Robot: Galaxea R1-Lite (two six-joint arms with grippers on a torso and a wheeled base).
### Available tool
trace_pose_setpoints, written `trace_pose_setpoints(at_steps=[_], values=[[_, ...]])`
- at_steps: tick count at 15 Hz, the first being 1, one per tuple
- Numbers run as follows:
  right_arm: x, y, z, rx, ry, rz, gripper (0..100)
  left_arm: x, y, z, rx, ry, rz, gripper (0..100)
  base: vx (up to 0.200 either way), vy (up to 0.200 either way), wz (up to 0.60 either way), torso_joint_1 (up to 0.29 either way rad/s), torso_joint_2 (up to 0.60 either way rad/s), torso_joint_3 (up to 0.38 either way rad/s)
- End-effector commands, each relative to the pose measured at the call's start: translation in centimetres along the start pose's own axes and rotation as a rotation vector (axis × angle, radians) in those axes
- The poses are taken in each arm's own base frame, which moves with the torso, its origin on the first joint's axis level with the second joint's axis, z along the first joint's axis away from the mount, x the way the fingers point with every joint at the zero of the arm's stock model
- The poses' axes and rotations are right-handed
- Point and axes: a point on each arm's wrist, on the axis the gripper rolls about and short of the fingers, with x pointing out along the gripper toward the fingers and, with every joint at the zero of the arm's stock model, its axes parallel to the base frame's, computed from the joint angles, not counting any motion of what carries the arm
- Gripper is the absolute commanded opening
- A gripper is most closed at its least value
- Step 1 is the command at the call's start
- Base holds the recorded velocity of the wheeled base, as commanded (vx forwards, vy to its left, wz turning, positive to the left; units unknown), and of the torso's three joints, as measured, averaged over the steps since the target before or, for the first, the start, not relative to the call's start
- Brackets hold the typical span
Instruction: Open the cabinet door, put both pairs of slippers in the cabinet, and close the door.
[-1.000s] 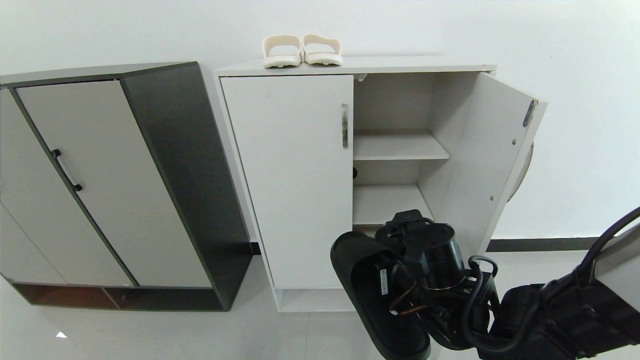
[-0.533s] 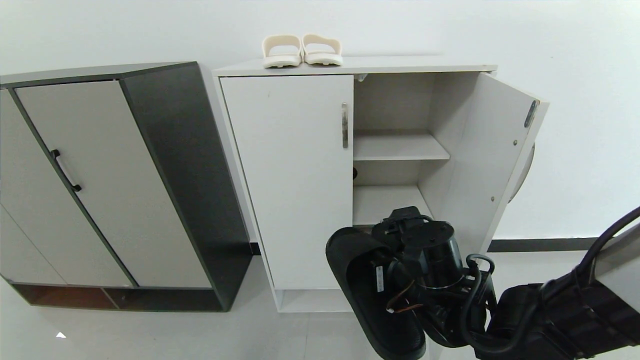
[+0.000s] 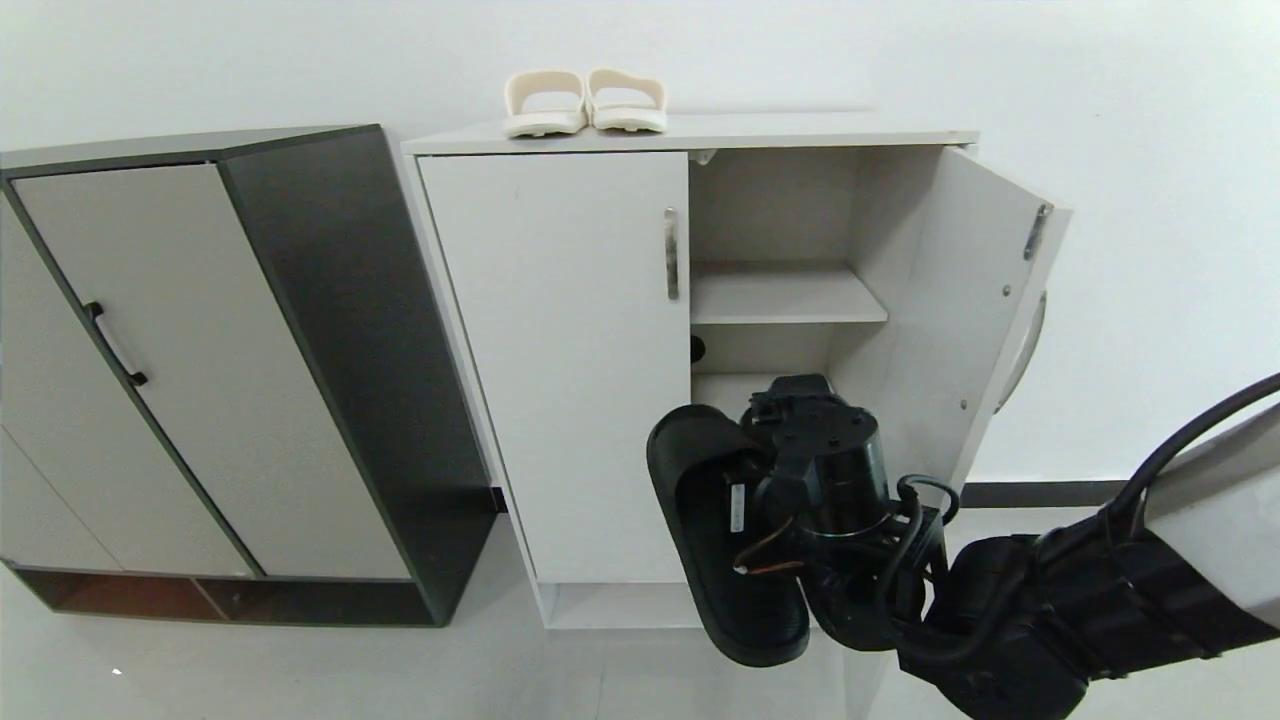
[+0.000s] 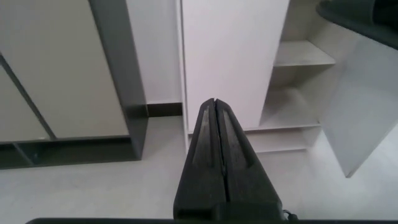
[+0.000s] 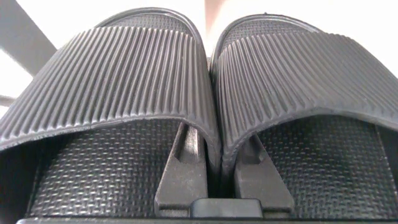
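Up and toward the cabinet is where the right arm has travelled over the last second, carrying the black slippers (image 3: 725, 545) slightly higher, though still low in front of the cabinet. The head camera has also swung a little, so the furniture's slight shift across the picture is no move of its own.

The right gripper (image 5: 217, 177) is clamped on the pair. One finger sits inside each slipper, and the two adjoining strap walls are pinched between them. In the head view the pair hangs with its footbeds toward the camera, its long axis running roughly from 11 o'clock down to 5 o'clock.

The white cabinet (image 3: 700, 135) has its right door (image 3: 960, 300) swung wide and its left door (image 3: 560, 350) closed. From the pair the open bay lies at about 1 o'clock, and the upper end of the slippers overlaps the closed door's edge. The insertion therefore probably needs a shift toward 1 o'clock before going in.

The cream slippers (image 3: 585, 100) sit side by side on the cabinet top, at 11 o'clock from the held pair and well apart from it. The left gripper (image 4: 215, 149) has its fingers pressed together on nothing and points toward the closed door, so it looks the nearer arm for that second pair.
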Motion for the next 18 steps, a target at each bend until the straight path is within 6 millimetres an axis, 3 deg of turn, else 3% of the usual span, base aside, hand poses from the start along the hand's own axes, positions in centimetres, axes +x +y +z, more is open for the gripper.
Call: trace_pose_setpoints(at_steps=[1,5,7,11,18], values=[[1.0,0.6,-0.2,0.004,-0.005,-0.007,0,0.0,0.0,0.0,0.000,0.004,-0.001,0,0.000,0.000,0.00,0.000,0.00,0.000],[3.7,2.4,0.8,0.051,-0.073,-0.020,0,0.0,0.0,0.0,0.001,0.004,-0.001,0,0.000,0.000,0.00,0.000,0.00,0.000],[5.3,2.6,0.5,0.057,-0.078,-0.035,0,0.0,0.0,0.0,0.001,0.004,-0.003,0,0.000,0.000,0.00,0.000,0.00,0.000],[8.3,1.0,0.6,0.054,-0.105,-0.140,0,0.0,0.0,0.0,0.001,0.004,-0.001,0,0.000,0.000,0.00,0.000,0.00,0.000],[9.3,-1.3,1.0,0.021,-0.108,-0.227,0,0.0,0.0,0.0,0.000,0.004,-0.001,0,0.000,0.000,0.00,0.000,0.00,0.000]])
